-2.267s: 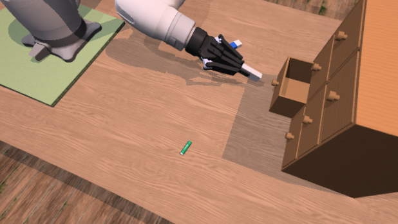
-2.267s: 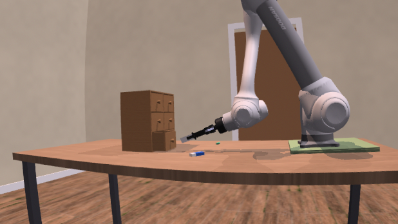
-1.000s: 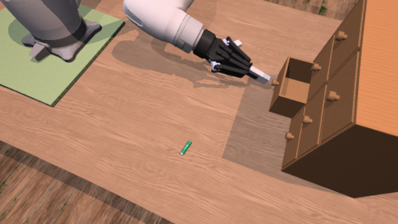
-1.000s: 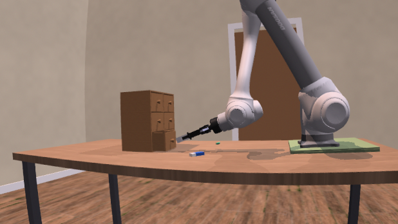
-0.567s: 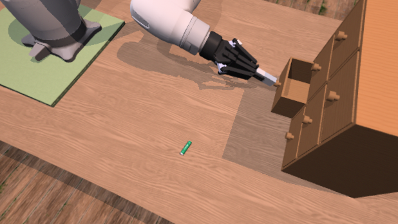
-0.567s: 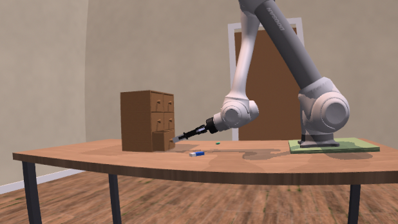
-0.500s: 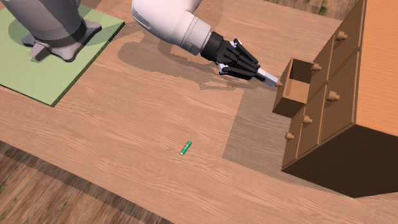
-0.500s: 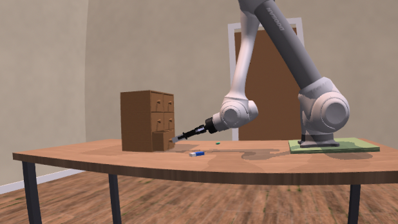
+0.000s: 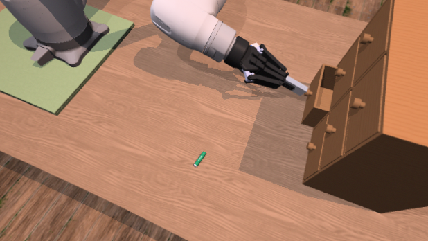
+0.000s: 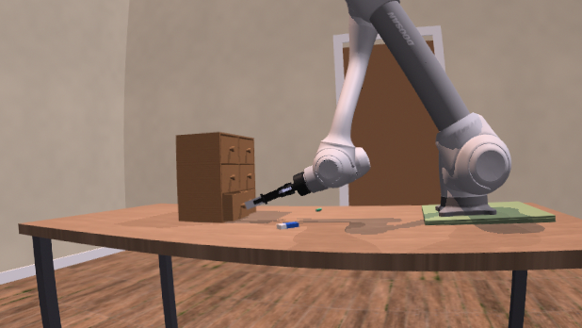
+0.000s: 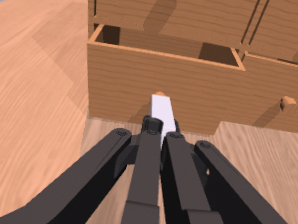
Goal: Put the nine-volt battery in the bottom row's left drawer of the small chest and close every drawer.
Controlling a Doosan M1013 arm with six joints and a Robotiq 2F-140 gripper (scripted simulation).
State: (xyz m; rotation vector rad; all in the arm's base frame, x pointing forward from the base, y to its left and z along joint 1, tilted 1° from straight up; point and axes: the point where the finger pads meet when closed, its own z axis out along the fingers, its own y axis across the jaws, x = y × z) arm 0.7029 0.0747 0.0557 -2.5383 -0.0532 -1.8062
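White-and-grey arm (image 10: 414, 71) with black linkage hand (image 9: 300, 88), pale fingertips.

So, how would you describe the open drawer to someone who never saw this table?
Find the wooden chest on the table. Look at its bottom row, the left drawer as you face the fronts. It alone is pulled out and shows its inside; the others sit flush.
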